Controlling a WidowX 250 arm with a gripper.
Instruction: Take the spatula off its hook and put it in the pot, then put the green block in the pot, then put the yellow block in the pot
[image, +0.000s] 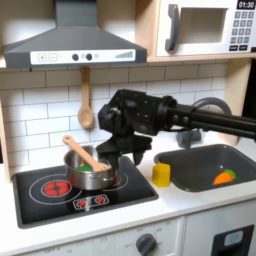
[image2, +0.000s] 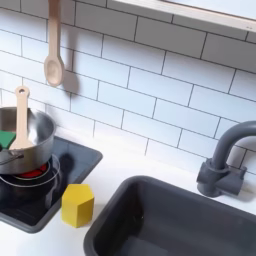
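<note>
While I watch both exterior views, the round shiny steel pot (image: 90, 170) sits on the right burner of the black toy stove top (image: 60, 192), w/ the light wooden spatula (image: 86, 153) leaning inside it; its long handle sticks up and out toward the first exterior view's left. In the second exterior view the same spatula (image2: 20, 115) stands nearly upright in the pot (image2: 32, 140), and the small bright green block (image2: 7, 138) lies in the pot too, just beside the spatula.

I see the black WidowX arm reaching in from the first exterior view's right, and its gripper (image: 122, 148) hangs above the pot's right rim, near the spatula but not touching it as far as I can see. The fingers are dark against the dark arm, but they are spread.

The small bright yellow block (image: 161, 175) stands on the white counter between the stove and the dark grey sink (image: 200, 160), approx. at the stove's right edge. In the second exterior view it (image2: 78, 204) rests at the stove corner.

A wooden spoon w/ an oval head (image2: 53, 45) hangs on the white tile wall. A small orange piece (image: 224, 178) lies in the sink.
</note>
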